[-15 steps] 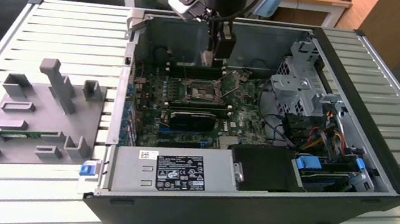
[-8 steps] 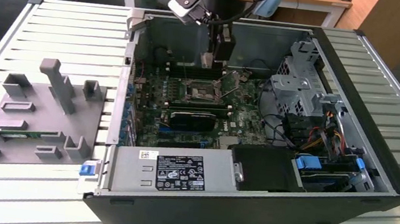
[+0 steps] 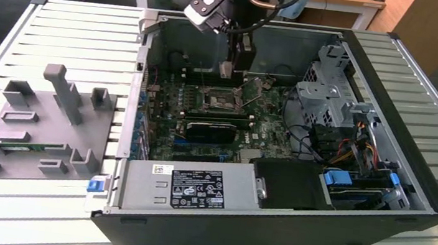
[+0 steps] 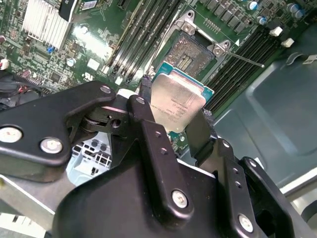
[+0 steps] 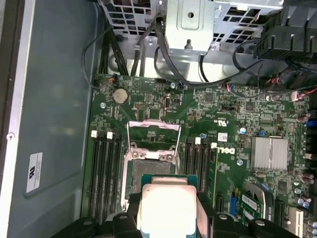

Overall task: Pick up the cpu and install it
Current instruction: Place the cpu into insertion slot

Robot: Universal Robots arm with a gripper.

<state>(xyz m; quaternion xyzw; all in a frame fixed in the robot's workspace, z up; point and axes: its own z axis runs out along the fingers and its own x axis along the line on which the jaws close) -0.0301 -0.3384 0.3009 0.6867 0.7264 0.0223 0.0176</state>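
Grips the cpu (image 4: 178,96) by two opposite edges in the closed pincer (image 4: 174,105), metal lid toward both wrist views, hanging well above the open socket (image 4: 190,53) on the motherboard (image 5: 233,114), deep inside the computer case (image 3: 273,223) lying on the slatted worktop (image 3: 72,29). Could likely seat skewed or off the socket's corners if lowered out of line, bending the fine contacts. Might also catch the raised retention frame (image 5: 153,126) beside the socket.

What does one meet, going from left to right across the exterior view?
Grey fixture → cpu in the gripper → metal drive cage → black case wall.
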